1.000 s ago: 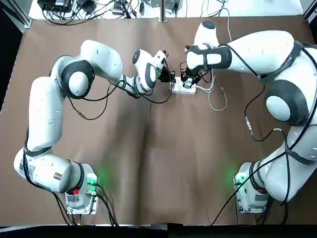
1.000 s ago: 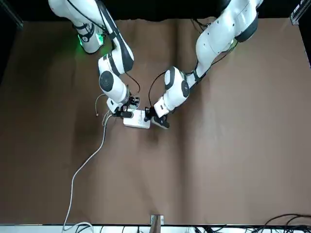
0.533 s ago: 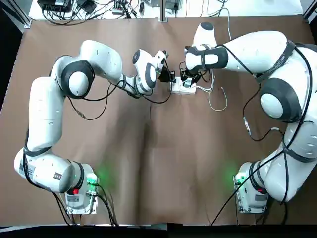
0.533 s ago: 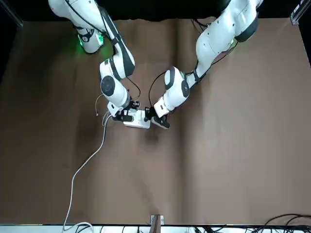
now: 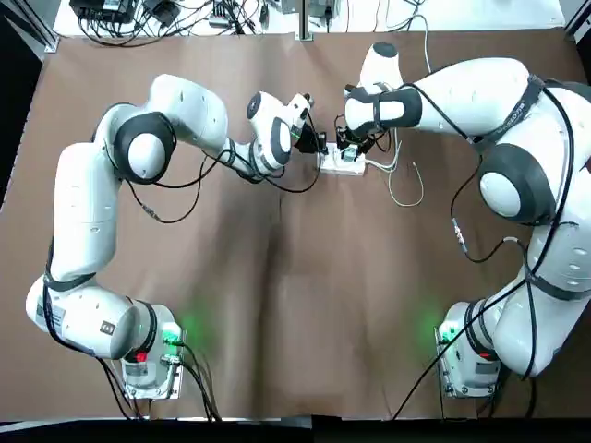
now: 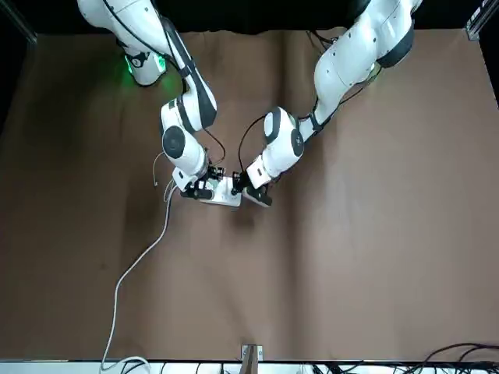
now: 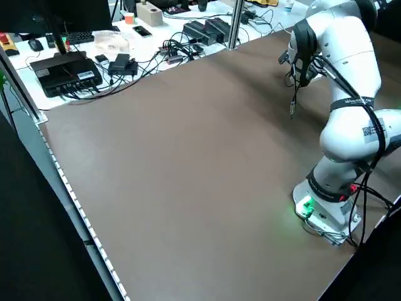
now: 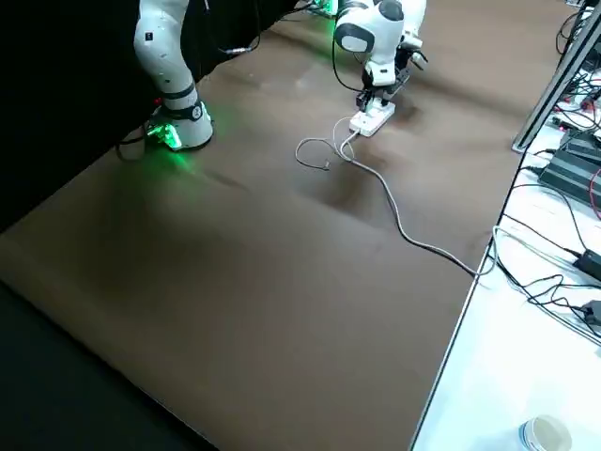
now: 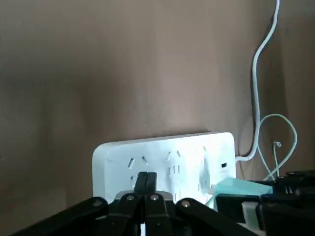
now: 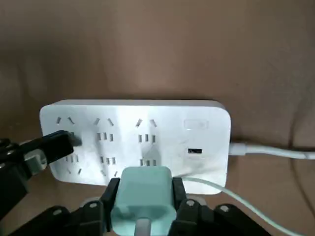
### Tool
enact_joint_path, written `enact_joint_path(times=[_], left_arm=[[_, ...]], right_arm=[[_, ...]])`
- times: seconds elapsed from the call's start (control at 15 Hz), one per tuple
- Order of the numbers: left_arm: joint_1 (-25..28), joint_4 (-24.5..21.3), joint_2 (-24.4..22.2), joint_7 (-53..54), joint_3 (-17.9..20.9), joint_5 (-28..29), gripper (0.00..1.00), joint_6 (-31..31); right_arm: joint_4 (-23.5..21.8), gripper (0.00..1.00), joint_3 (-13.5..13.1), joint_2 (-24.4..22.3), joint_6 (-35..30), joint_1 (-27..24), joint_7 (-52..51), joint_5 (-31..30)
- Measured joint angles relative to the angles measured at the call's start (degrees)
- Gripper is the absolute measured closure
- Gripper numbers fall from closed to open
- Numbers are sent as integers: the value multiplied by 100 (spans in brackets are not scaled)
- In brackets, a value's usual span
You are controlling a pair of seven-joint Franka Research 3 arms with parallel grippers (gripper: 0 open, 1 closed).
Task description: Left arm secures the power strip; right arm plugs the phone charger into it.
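The white power strip (image 5: 344, 164) lies flat on the brown table at the far middle, sockets up. My left gripper (image 5: 319, 147) is shut, its joined fingertips (image 9: 146, 180) pressing down on one end of the power strip (image 9: 167, 156). At the strip's other end my right gripper (image 5: 349, 148) is shut on the teal-grey phone charger (image 10: 142, 192). It holds the charger over the near row of sockets of the power strip (image 10: 133, 135). The prongs are hidden. In the front view both grippers flank the power strip (image 6: 223, 195).
A thick white cord (image 8: 404, 225) runs from the strip to the table's far edge. The charger's thin pale cable (image 5: 404, 189) loops on the table beside the strip. Boxes and black cables (image 7: 119, 59) crowd the white desk beyond the table.
My right gripper has come lower and closer onto the strip with the charger. The left gripper and the strip have stayed put.
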Motion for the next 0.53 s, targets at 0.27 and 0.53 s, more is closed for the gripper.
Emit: enact_joint_path(times=[0.27, 0.53], left_arm=[[0, 0, 0, 12, 0, 0, 99, 0], [0, 0, 0, 13, 0, 0, 99, 0]], right_arm=[[35, 52, -21, 67, 0, 3, 0, -75], [94, 52, -23, 106, 0, 7, 5, -79]])
